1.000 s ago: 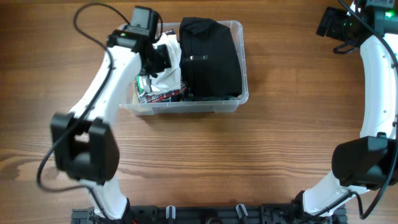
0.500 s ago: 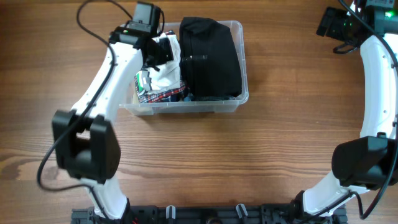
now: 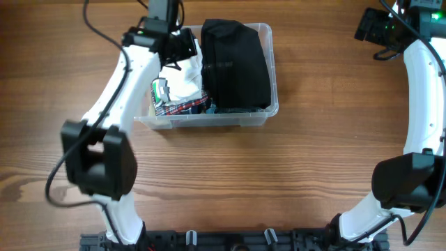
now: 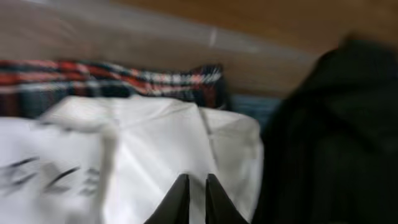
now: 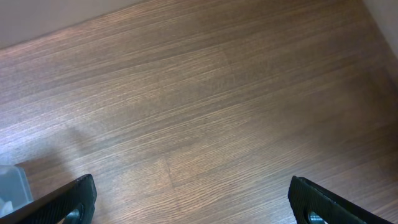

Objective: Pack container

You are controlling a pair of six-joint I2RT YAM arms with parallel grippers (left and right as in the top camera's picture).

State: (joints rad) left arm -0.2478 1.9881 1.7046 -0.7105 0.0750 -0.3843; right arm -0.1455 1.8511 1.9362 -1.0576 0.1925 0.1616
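Two arms work at a wooden desk [image 3: 279, 174]. The clear container [image 3: 209, 120] sits far centre-left, holding black [image 3: 233, 66], white [image 3: 182, 82] and plaid [image 3: 178, 108] garments. The left end effector [image 4: 196, 180], nearly clenched, hangs over the white garment. The right end effector [image 5: 189, 183] is spread wide, released, over bare desk.

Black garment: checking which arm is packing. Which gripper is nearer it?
Left. The left gripper is beside the black garment, above the white garment; the right gripper is far off to its right.
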